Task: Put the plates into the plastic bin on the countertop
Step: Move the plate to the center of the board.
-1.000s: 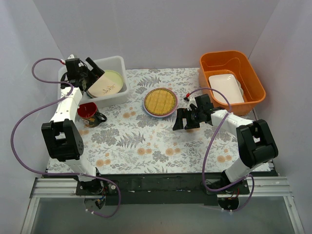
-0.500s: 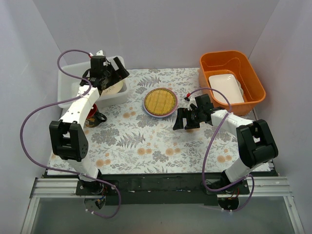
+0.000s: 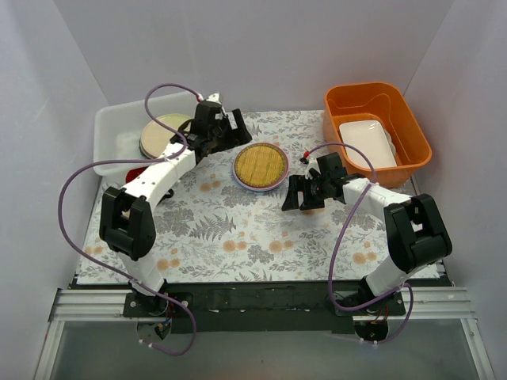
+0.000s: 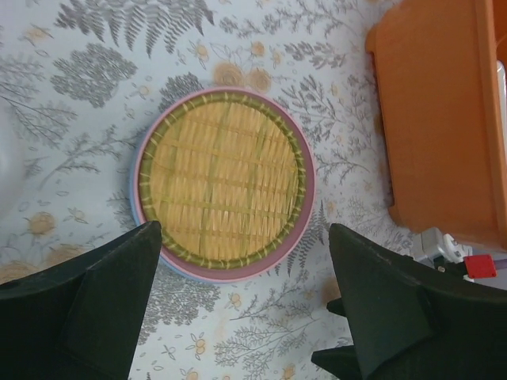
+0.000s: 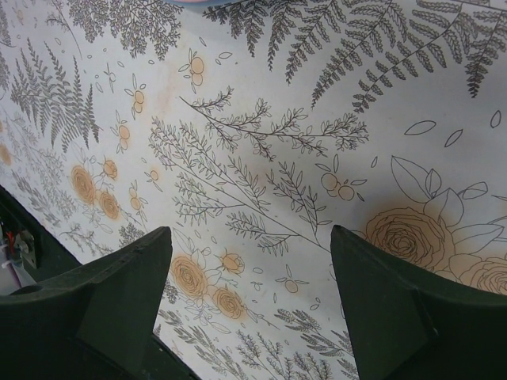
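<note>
A woven-bamboo yellow plate tops a small stack of plates on the countertop. In the left wrist view the bamboo plate rests on a pink-rimmed plate with a light blue one under it. My left gripper hovers open just left of the stack, and the left wrist view shows my left gripper with nothing between its fingers. The plastic bin at back left holds a pale yellow plate. My right gripper stands open low over the countertop, right of the stack and empty.
An orange tub at back right holds a white rectangular dish; the orange tub also shows in the left wrist view. A red mug is partly hidden behind my left arm, in front of the bin.
My left arm has swung right from the bin to the bamboo plate stack, leaving a plate lying in the bin. The right arm has stayed in place.
</note>
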Controlling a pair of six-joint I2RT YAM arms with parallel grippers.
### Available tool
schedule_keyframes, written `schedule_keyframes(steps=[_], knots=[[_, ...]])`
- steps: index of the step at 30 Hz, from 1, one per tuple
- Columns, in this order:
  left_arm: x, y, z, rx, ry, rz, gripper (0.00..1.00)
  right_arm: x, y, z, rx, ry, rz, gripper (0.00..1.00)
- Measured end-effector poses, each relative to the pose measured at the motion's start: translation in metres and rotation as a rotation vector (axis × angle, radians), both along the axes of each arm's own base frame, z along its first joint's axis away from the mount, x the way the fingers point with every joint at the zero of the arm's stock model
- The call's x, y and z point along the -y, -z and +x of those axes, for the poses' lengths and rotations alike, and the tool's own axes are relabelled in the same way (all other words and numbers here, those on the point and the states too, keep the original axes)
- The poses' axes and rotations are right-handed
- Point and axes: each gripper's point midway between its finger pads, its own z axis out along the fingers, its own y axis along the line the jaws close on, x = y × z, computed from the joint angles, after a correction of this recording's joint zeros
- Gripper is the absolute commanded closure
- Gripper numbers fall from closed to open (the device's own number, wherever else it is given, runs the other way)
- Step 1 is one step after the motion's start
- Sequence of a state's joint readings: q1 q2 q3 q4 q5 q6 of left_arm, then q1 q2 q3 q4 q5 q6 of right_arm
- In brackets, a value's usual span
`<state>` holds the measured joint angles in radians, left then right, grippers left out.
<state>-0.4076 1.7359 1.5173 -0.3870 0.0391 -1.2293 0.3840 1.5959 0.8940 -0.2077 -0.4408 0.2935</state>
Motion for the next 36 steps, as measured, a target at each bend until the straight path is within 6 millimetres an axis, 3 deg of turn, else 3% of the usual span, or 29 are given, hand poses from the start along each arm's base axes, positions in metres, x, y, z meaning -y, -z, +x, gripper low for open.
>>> schedule_keyframes(steps=[5, 11, 15, 27, 36], knots=[[0.031, 0.041, -0.008, -0.068, 0.039, 0.044, 0.18, 0.0, 0.0, 0.0, 0.0, 0.0, 0.0, 0.13], [0.034, 0.101, -0.01, -0.173, 0.017, 0.111, 0.17, 0.0, 0.0, 0.0, 0.0, -0.001, 0.0, 0.12], [0.033, 0.126, -0.01, -0.215, 0.005, 0.139, 0.17, 0.0, 0.0, 0.0, 0.0, -0.001, 0.0, 0.12], [0.031, 0.152, -0.003, -0.23, -0.009, 0.168, 0.17, 0.0, 0.0, 0.0, 0.001, -0.001, 0.0, 0.12], [0.042, 0.167, 0.004, -0.223, 0.006, 0.148, 0.17, 0.0, 0.0, 0.0, 0.001, -0.001, 0.0, 0.13]])
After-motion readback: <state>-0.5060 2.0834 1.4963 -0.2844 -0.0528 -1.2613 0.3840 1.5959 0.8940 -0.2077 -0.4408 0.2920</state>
